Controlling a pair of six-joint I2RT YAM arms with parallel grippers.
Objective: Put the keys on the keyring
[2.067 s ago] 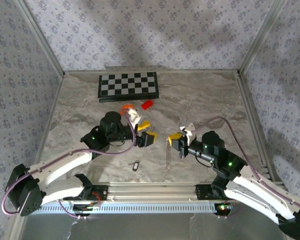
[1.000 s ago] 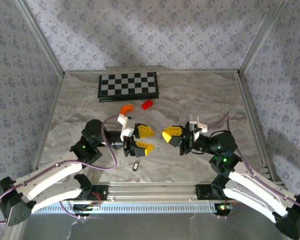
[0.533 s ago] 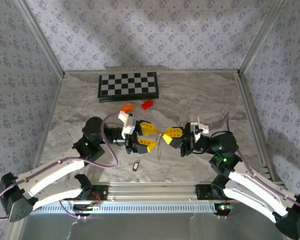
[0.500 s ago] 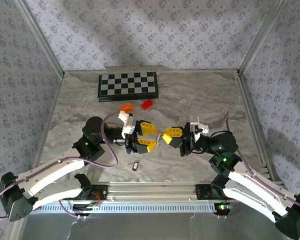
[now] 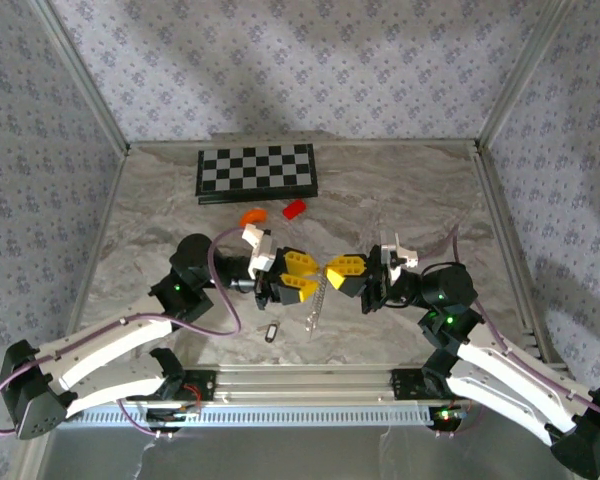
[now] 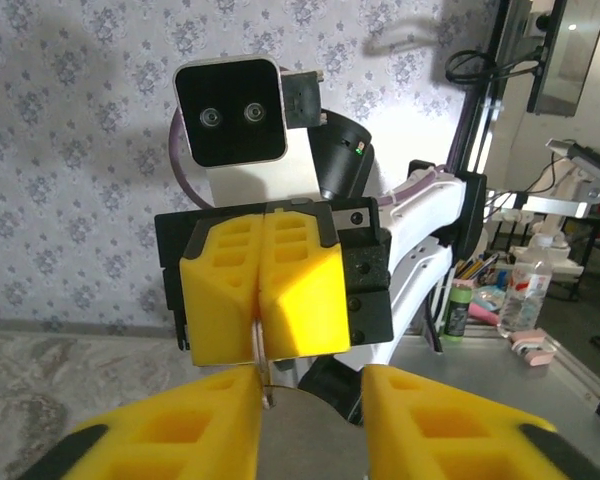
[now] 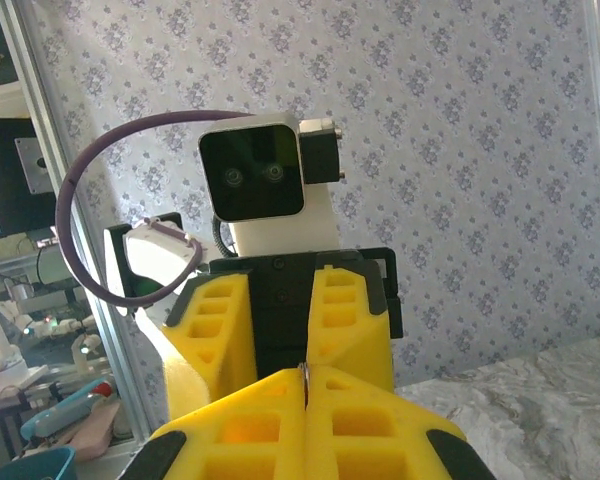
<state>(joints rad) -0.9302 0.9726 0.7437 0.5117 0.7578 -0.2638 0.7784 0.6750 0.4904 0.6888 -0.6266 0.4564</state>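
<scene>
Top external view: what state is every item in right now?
keyring: held up, strand dangling
right end effector: shut on the keyring
left end effector: open, close to the keyring
keys: lying loose, not on the keyring
checkerboard: lying flat
red block: lying loose

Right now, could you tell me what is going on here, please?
The two arms meet above the table. The right gripper is shut on the keyring, its chain hanging down. The left gripper faces it, open, a finger on either side of the ring. The key lies on the table, not yet threaded.
</scene>
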